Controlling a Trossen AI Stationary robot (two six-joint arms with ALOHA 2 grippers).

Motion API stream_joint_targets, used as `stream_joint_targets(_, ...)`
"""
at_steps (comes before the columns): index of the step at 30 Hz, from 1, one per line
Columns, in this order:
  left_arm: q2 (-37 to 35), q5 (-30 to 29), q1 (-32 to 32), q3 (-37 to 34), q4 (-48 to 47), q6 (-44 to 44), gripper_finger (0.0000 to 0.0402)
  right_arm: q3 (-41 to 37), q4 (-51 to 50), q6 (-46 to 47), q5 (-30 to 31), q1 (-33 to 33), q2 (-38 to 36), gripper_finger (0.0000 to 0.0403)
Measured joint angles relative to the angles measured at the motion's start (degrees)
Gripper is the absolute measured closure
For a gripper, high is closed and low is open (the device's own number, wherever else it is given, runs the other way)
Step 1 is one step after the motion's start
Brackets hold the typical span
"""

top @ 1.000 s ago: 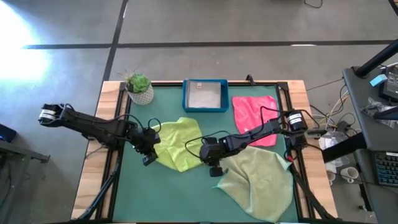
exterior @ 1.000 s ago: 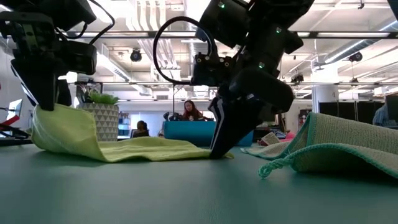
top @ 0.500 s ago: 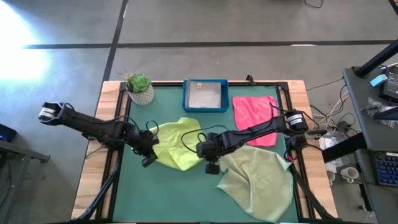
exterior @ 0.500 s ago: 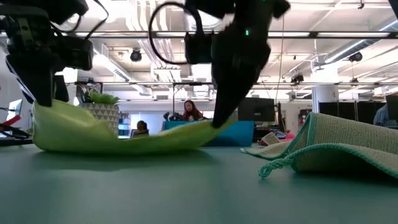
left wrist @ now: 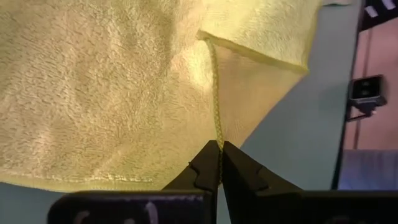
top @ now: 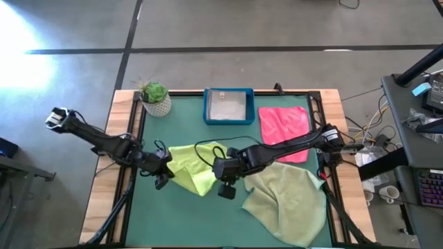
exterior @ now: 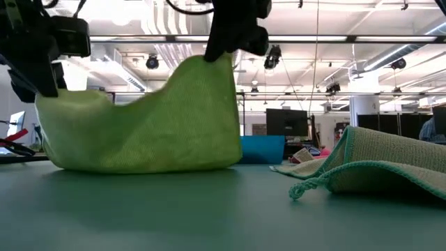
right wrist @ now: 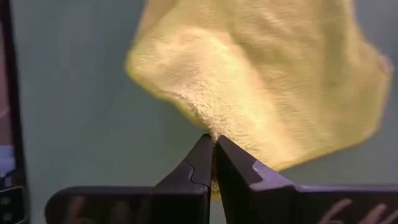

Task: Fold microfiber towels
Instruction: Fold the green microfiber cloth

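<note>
Both grippers pinch the soft lime green microfiber towel (top: 190, 166): the left gripper (top: 161, 176) clamps its left edge, the right gripper (top: 223, 181) clamps a corner lifted above the green table (top: 187, 214).

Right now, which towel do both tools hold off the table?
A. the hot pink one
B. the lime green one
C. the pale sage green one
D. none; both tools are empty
B: the left tool and right tool are each shut on an edge of the lime green towel, lifting it from the table.
</note>
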Motion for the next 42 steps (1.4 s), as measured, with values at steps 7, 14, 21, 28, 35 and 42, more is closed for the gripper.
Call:
stream_joint_targets(7,-0.81,-2.24,-1.01,2.79,-2.2,1.54,0.0401,2.48,-3.24,-2.2,7.36,0.0,0.0,0.0394)
stream_joint_targets(14,-0.79,-12.2,-0.98,9.04,-11.59,5.49,0.0402,8.45,-10.54,-3.84,16.61,-0.16,0.0,0.0394)
stream_joint_targets(21,-0.57,-22.24,-0.96,13.9,-13.81,10.91,0.0402,16.18,-18.04,-2.99,23.08,-0.16,0.0,0.0394)
stream_joint_targets(28,-0.16,-31.06,-0.96,15.84,-14.72,11.05,0.0402,21.7,-23.96,4.11,27.9,0.05,0.0,0.0394)
stream_joint_targets(35,0.3,-42.95,-0.96,18.92,-15.05,13.73,0.0401,24.04,-28.78,7.72,32.02,0.12,0.0,0.0394)
stream_joint_targets(42,0.9,-49.17,-0.94,21.7,-15.04,18.36,0.0401,24.04,-31.99,9.01,37.61,-0.27,0.0,0.0394)
